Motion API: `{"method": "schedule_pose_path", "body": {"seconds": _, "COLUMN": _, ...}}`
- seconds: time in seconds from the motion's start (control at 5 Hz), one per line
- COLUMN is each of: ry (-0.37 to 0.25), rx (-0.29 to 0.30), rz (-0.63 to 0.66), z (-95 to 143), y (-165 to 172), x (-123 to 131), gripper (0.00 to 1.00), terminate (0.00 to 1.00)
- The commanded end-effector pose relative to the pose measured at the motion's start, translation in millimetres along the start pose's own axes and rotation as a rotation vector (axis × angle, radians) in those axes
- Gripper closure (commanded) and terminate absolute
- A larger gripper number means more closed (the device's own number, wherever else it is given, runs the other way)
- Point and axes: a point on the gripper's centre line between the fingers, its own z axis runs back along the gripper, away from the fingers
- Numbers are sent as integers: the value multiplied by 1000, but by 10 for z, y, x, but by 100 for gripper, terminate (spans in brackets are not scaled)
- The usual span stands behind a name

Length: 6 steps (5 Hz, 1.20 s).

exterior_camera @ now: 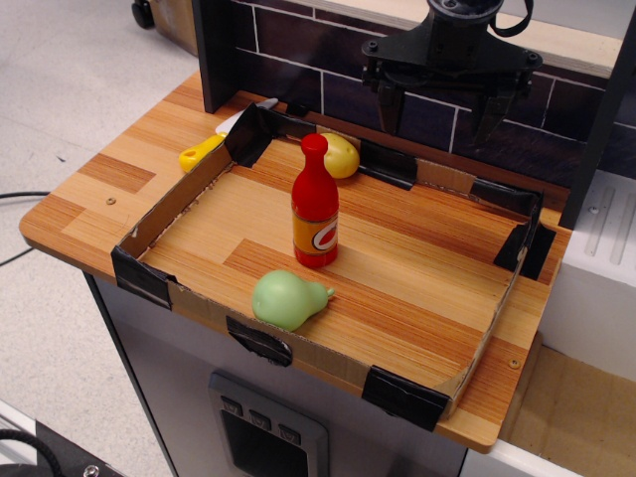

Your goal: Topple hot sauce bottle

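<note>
1. The black gripper [438, 114] hangs wide apart, holding nothing, above the rear wall.
2. The low cardboard tray [159, 211] on the wooden worktop [104, 174] holds the upright glossy red plastic hot sauce bottle [315, 204], a green pear [287, 298] and a yellow round fruit [341, 155].

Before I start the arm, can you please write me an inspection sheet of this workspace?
Surface: wooden counter with a low cardboard fence, taped at the corners.
Job's things: hot sauce bottle stands upright inside the fence, near the middle.
Clutter: green pear lies in front of the bottle; yellow fruit behind it; yellow-handled tool outside the fence.
Grippers: gripper open, raised above the back edge, holding nothing.
Cables: black cable on the floor at left.
Surroundings: dark brick-pattern wall behind.
</note>
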Motion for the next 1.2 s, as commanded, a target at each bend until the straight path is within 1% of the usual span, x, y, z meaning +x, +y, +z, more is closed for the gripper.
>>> {"method": "schedule_pose_path", "body": {"seconds": 0.0, "ry": 0, "rx": 0, "rz": 0, "z": 0, "y": 0, "x": 0, "gripper": 0, "terminate": 0}}
{"method": "schedule_pose_path", "body": {"seconds": 0.2, "ry": 20, "rx": -89, "rz": -234, "z": 77, "y": 161, "x": 133, "gripper": 0, "terminate": 0}}
{"method": "schedule_pose_path", "body": {"seconds": 0.4, "ry": 23, "rx": -102, "rz": -494, "z": 119, "y": 323, "x": 175, "gripper": 0, "terminate": 0}}
{"method": "schedule_pose_path", "body": {"seconds": 0.6, "ry": 82, "rx": -120, "rz": -714, "z": 164, "y": 436, "x": 201, "gripper": 0, "terminate": 0}}
{"method": "schedule_pose_path", "body": {"seconds": 0.8, "ry": 121, "rx": -88, "rz": -901, "z": 247, "y": 519, "x": 51, "gripper": 0, "terminate": 0}}
{"method": "schedule_pose_path", "body": {"seconds": 1.0, "ry": 122, "rx": -106, "rz": -957, "z": 306, "y": 547, "x": -106, "gripper": 0, "terminate": 0}}
